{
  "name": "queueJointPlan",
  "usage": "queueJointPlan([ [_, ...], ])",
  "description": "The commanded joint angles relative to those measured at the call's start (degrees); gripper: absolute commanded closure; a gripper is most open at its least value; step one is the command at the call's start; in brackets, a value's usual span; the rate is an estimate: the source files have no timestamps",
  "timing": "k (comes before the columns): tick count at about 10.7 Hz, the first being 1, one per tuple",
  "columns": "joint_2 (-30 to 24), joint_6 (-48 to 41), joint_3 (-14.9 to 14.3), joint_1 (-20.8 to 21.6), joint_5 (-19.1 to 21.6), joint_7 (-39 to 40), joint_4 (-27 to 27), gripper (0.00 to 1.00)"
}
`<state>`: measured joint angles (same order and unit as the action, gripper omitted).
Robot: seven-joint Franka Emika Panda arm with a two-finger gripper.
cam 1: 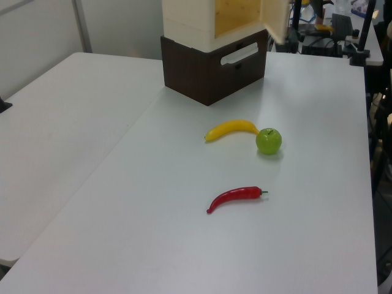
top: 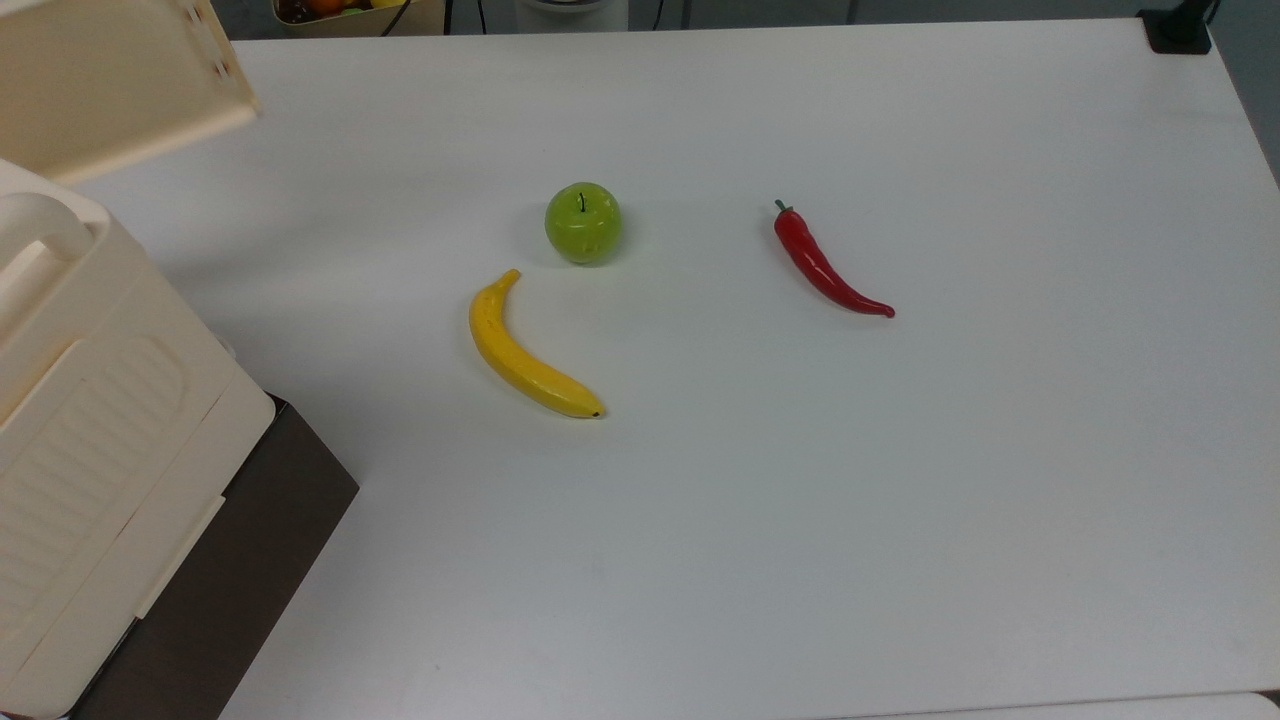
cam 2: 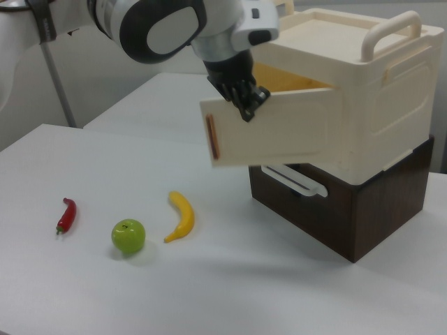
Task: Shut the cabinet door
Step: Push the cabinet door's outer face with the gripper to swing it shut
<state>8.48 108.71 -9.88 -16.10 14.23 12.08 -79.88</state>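
The cabinet [cam 2: 380, 105] is a cream box with a curved top handle, standing on a dark brown base. Its door [cam 2: 279, 136] hangs partly open, and the yellowish inside shows behind it. My gripper [cam 2: 248, 101] sits at the door's upper edge near its free end, touching the panel. In the top view the cabinet [top: 90, 430] is at the left and the door [top: 120, 80] juts out at the top left corner. In the left view the door [cam 1: 277, 19] appears nearly edge-on beside the cabinet [cam 1: 190, 15].
A yellow banana [top: 520, 355], a green apple [top: 583, 222] and a red chilli pepper [top: 825, 265] lie on the white table in front of the cabinet. The brown base [cam 2: 349, 213] has a white drawer handle [cam 2: 293, 181].
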Motion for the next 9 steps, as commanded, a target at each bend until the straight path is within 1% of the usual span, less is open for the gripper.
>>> queueJointPlan([
  [1,1.4,6.3,2.6,1.2,0.0,-5.7,-0.9,1.0],
  [3,3.1,13.0,4.4,1.8,-0.1,-7.3,-0.9,1.0],
  [5,5.0,20.1,5.4,2.3,-0.1,-7.5,-0.8,1.0],
  [7,7.1,26.4,5.5,3.4,-0.2,-7.8,-0.8,1.0],
  [9,8.4,31.2,5.5,3.5,-0.2,-8.3,-0.7,1.0],
])
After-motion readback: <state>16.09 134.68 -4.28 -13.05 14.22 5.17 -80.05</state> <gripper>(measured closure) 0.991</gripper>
